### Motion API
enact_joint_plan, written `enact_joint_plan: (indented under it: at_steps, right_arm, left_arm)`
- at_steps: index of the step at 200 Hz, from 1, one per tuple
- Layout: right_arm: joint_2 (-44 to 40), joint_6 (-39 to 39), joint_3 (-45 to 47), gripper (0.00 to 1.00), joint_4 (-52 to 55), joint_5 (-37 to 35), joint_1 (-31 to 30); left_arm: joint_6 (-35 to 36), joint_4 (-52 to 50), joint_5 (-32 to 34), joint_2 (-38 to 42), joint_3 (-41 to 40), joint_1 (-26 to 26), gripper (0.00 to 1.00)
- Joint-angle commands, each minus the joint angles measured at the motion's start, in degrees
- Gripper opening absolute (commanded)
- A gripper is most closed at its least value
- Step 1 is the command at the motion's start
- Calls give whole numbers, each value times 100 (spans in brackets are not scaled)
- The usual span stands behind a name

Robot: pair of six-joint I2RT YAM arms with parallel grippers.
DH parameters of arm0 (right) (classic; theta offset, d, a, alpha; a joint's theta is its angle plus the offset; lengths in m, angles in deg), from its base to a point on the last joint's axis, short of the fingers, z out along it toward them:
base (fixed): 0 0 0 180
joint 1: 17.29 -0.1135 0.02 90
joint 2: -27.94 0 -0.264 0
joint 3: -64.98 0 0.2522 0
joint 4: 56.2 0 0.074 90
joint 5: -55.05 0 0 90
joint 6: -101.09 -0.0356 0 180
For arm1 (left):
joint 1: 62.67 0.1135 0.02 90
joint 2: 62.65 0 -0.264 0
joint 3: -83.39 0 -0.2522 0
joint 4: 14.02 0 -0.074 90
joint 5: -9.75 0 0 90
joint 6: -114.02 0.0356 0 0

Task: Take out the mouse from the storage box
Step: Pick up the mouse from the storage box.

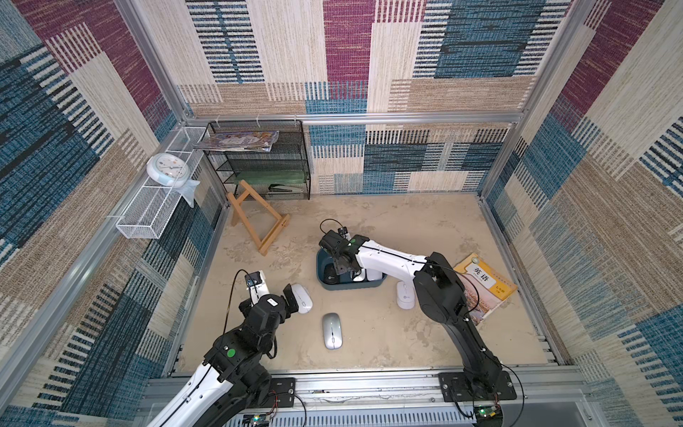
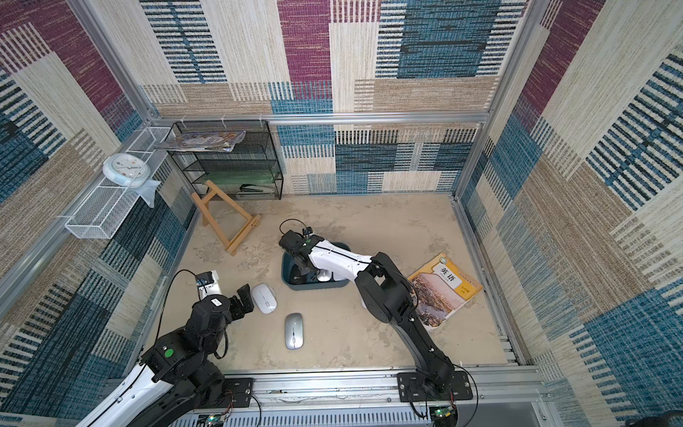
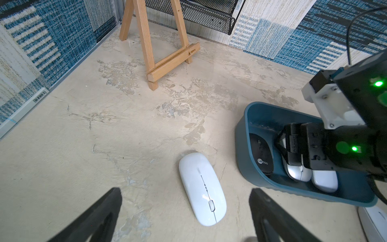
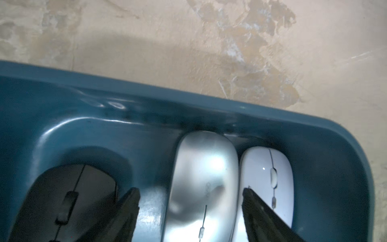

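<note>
Quick look at myself: matte black wedge-shaped fingers [image 3: 100,211] on my left gripper [image 3: 184,197], and the same dark pair on my right gripper [image 4: 190,190]. Just behind the right fingers there's a white printed camera bracket [image 3: 333,109] with small silver screws and a thin black cable [image 3: 347,42] looping off it. Further back come the glossy white forearm shell [image 1: 384,258] and the chunky black upper link [image 1: 443,299]. Well behind my left fingers, a round green sticker [image 1: 231,352] sits on a black joint.
</note>
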Motion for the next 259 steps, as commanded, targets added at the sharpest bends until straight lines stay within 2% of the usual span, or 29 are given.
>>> enact_joint_plan:
  at_steps: [1,95,164,209,259]
  right_arm:
    - [-168,59,192,81,11,-6,49]
    - [-17,-62,426,69,-254,564,123]
    - [31,-35,369,68,-341,743,115]
    - [-145,-27,406,59,-396,680,111]
    - [-559,-5,678,56,-489,403,10]
  left_arm:
    - [-3,50,58,-42,14,9,99]
    - [6,73,72,-140,14,15,99]
    - [33,110,73,-186,14,11,99]
    - [41,90,147,-255,40,14,99]
    - [50,125,168,-306,40,8,99]
